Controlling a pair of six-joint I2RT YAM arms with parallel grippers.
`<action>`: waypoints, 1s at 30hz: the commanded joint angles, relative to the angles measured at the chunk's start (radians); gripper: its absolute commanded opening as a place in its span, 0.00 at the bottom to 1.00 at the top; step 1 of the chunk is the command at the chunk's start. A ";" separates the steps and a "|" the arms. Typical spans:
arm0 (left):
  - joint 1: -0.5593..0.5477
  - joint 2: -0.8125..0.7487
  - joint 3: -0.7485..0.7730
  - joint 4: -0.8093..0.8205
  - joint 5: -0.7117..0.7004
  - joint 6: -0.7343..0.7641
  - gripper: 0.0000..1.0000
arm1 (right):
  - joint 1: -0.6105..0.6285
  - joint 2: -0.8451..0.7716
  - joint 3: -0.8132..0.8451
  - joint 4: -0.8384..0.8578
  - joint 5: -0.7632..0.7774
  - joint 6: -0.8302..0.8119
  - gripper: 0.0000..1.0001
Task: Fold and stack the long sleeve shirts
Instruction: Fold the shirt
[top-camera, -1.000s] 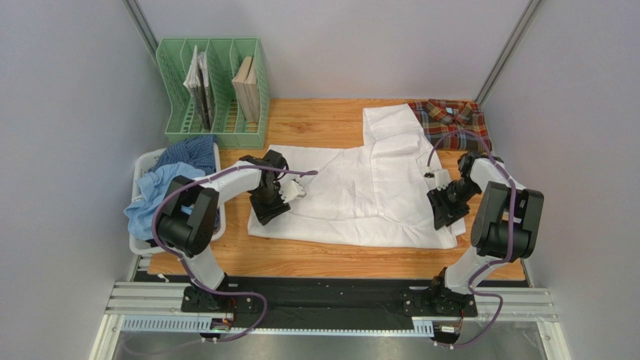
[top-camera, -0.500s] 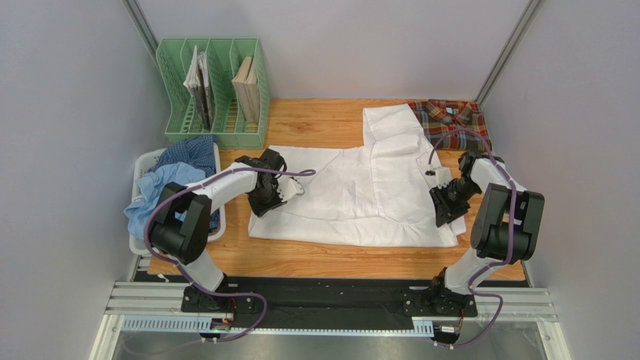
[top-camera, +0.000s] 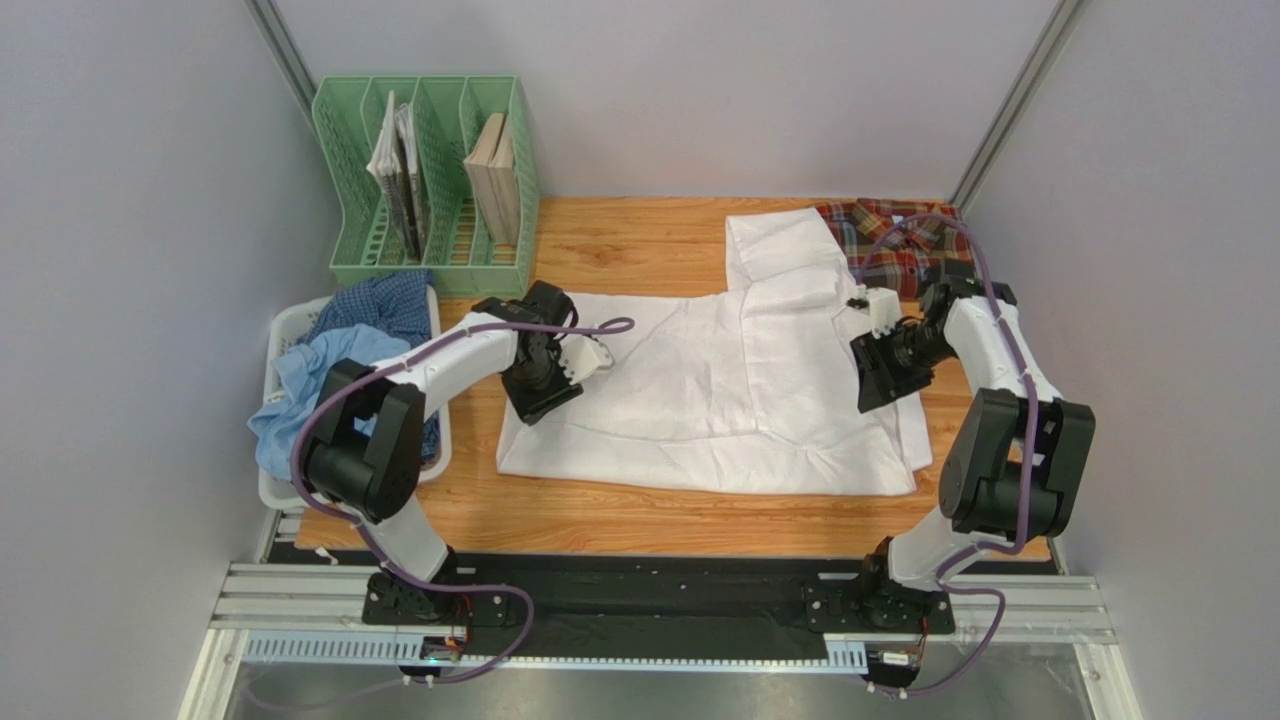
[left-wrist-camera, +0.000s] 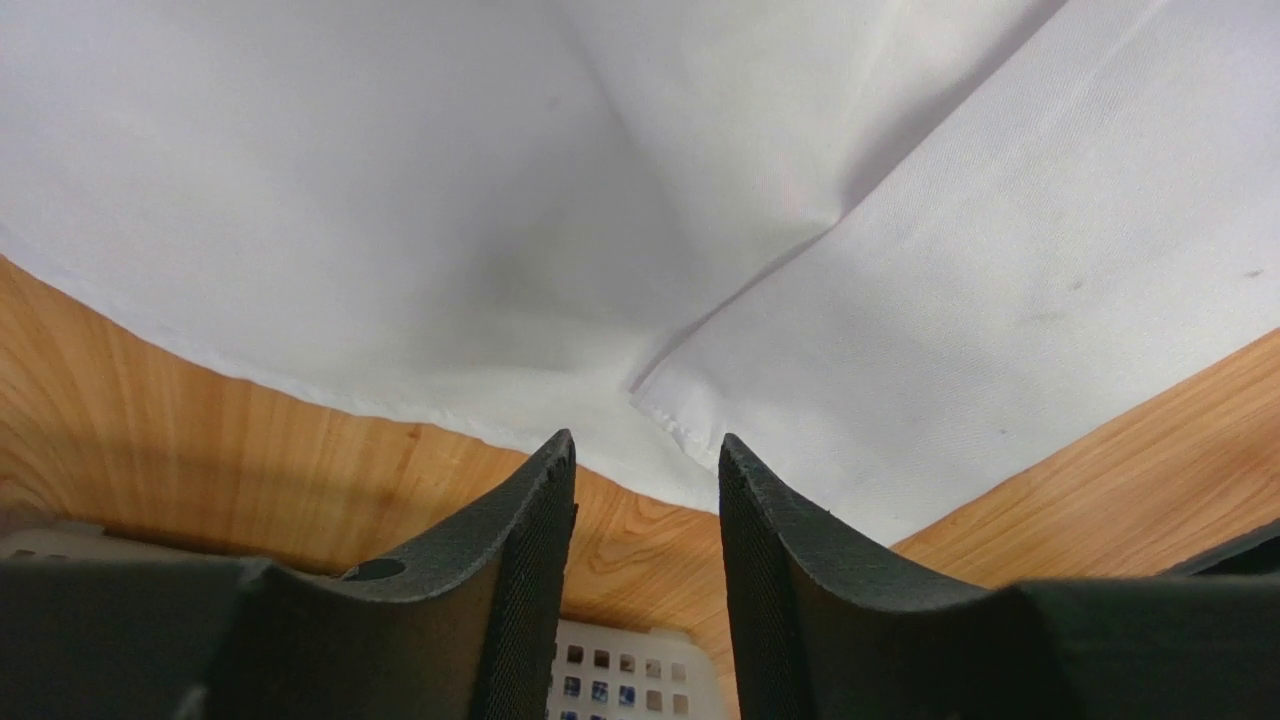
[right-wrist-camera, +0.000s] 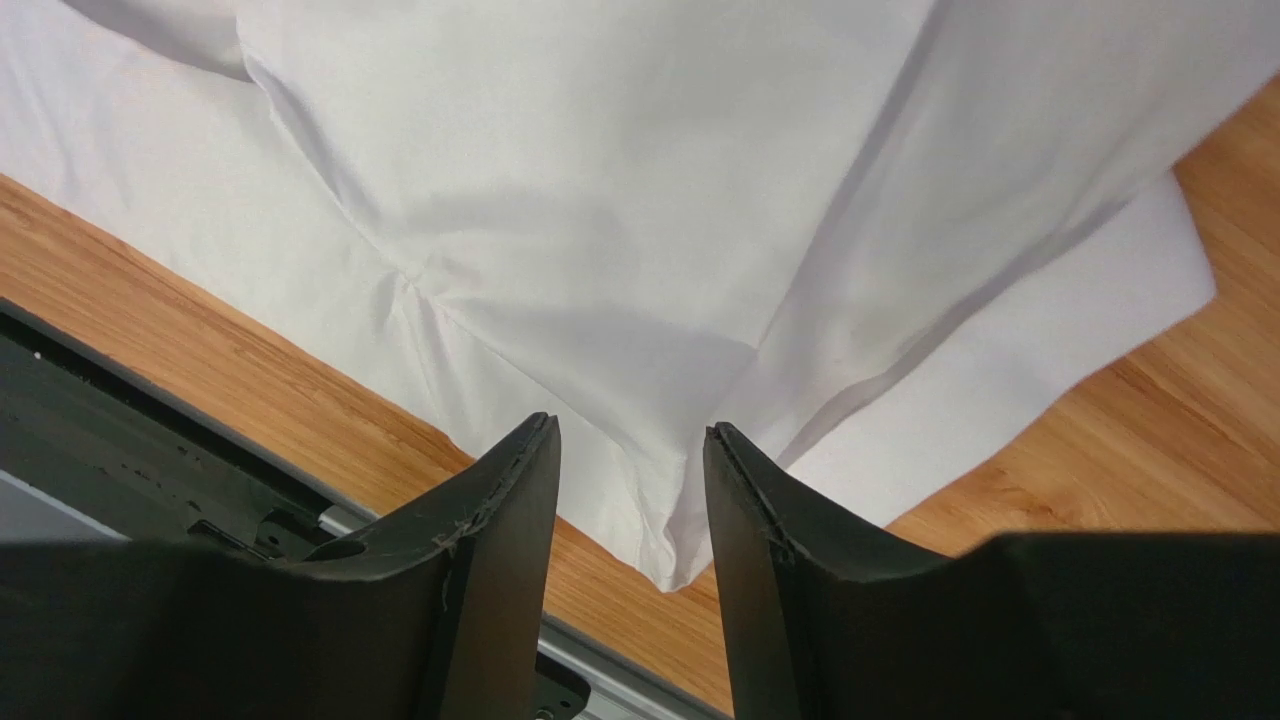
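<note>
Worktop (top-camera: 646, 225): wood.
White shirt (top-camera: 721, 390): spread mid-worktop; likely light, limp, slippery, so pinch hems and corners.
Plaid shirt (top-camera: 902, 248): far-right corner.
Left pincer (left-wrist-camera: 646, 447), right pincer (right-wrist-camera: 631, 428): half open, empty, over the white shirt's edges.

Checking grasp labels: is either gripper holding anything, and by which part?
Nothing is held. The left gripper and right gripper both show jaws apart with nothing between them, over the white shirt.
</note>
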 joint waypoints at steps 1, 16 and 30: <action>0.001 0.033 0.053 -0.012 0.083 0.007 0.46 | 0.040 0.023 0.002 0.000 -0.033 0.016 0.46; 0.001 0.068 -0.018 -0.016 0.100 0.013 0.44 | 0.384 -0.029 -0.096 0.158 -0.087 0.137 0.52; 0.008 0.059 -0.009 -0.004 0.071 -0.034 0.43 | 0.565 0.144 -0.028 0.401 0.158 0.372 0.54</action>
